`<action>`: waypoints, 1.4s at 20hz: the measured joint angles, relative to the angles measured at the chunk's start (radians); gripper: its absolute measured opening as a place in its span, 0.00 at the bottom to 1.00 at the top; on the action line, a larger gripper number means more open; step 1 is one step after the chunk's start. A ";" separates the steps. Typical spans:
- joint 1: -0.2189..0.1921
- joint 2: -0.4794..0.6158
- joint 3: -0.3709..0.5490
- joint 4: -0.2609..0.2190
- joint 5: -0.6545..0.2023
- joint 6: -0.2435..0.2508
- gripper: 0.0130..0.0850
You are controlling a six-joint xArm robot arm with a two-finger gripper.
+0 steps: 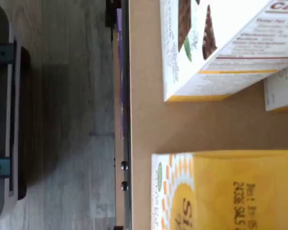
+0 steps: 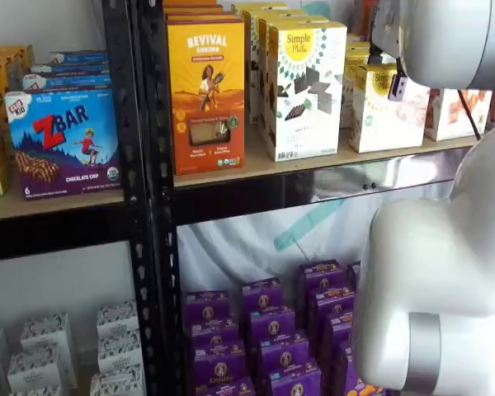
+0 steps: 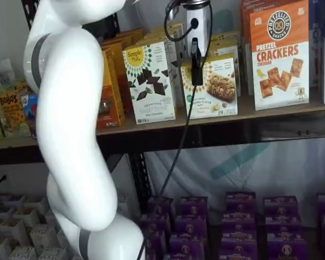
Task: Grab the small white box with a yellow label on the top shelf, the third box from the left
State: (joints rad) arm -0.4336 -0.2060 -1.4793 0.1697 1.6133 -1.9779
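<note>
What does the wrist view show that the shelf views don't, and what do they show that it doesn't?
Wrist view only: the small white box from above, its yellow top printed, and grey floor past the top shelf. Shelf views only: box fronts, the arm, the gripper, jaws before that box, purple boxes below. Both: that box, the taller white box with dark squares, the gap between them.

Counted on the top shelf (image 3: 271, 111), centre and right of frame: one row of small white boxes (image 3: 215, 89), one of tall white Sweet Thins boxes (image 3: 150, 81), one of Pretzel Crackers boxes, and a blue box at the right edge. Upper left of frame: one row of orange Revival boxes (image 2: 206, 95).
</note>
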 joint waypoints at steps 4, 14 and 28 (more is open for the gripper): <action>0.002 -0.003 0.014 -0.007 -0.008 0.000 1.00; -0.005 -0.018 0.046 0.013 -0.034 -0.008 0.78; -0.014 -0.019 0.049 0.020 -0.033 -0.016 0.72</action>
State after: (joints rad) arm -0.4471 -0.2249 -1.4302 0.1895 1.5801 -1.9934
